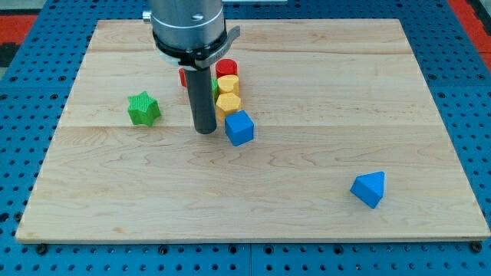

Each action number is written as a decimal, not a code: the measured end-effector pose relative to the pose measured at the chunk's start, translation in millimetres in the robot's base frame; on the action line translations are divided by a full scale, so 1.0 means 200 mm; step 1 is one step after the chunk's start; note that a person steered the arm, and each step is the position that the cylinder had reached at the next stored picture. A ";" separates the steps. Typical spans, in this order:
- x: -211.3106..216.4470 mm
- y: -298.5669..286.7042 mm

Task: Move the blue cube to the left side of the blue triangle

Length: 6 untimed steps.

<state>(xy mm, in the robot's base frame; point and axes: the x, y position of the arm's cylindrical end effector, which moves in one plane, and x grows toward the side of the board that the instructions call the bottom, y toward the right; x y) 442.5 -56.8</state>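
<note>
The tip [205, 131] is set just at nine o'clock of the blue cube [239, 127], no pincer being fitted, and a push toward four o'clock, short of the blue triangle [369, 188], is called for.

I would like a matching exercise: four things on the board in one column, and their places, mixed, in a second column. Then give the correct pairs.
Things:
1. green star
2. blue cube
3. blue triangle
4. my tip

Places:
A. at the view's bottom right, alone
B. just left of the blue cube
C. on the view's left, apart from the others
D. just below the yellow blocks

Pairs: 1-C, 2-D, 3-A, 4-B
</note>
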 end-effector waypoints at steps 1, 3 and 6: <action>-0.03 0.50; 0.26 0.74; 0.40 0.72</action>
